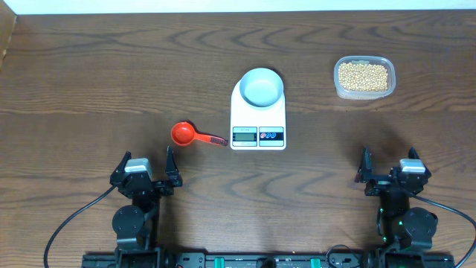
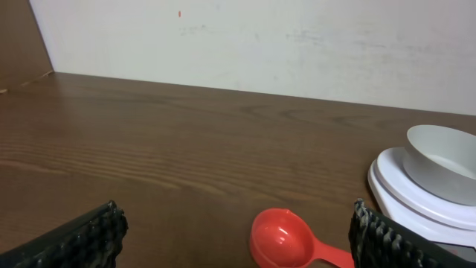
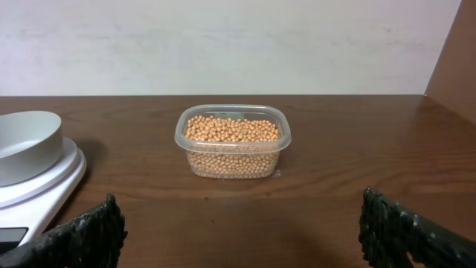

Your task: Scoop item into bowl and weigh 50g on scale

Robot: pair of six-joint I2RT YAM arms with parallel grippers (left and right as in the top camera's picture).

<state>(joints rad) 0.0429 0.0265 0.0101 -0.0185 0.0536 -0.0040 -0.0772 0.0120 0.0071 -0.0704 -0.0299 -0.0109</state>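
Near the table's (image 1: 111, 67) front edge the left gripper (image 1: 147, 156) and right gripper (image 1: 389, 155) both gape wide, holding nothing, while the bowl (image 1: 261, 86) sits on the scale (image 1: 245, 119) and the beans (image 1: 363, 76) lie toward the far-right corner.

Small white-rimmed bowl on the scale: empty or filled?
Empty. The small round white-rimmed bowl shows a bare pale blue-grey inside in the overhead view; nothing in it.

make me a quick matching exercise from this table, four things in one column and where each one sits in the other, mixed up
1 bowl
2 red scoop
3 beans
4 scale

A inside the clear tub
B flat on the table, left of the scale
C on top of the scale
D between the scoop and the tub

Pairs: 1-C, 2-B, 3-A, 4-D
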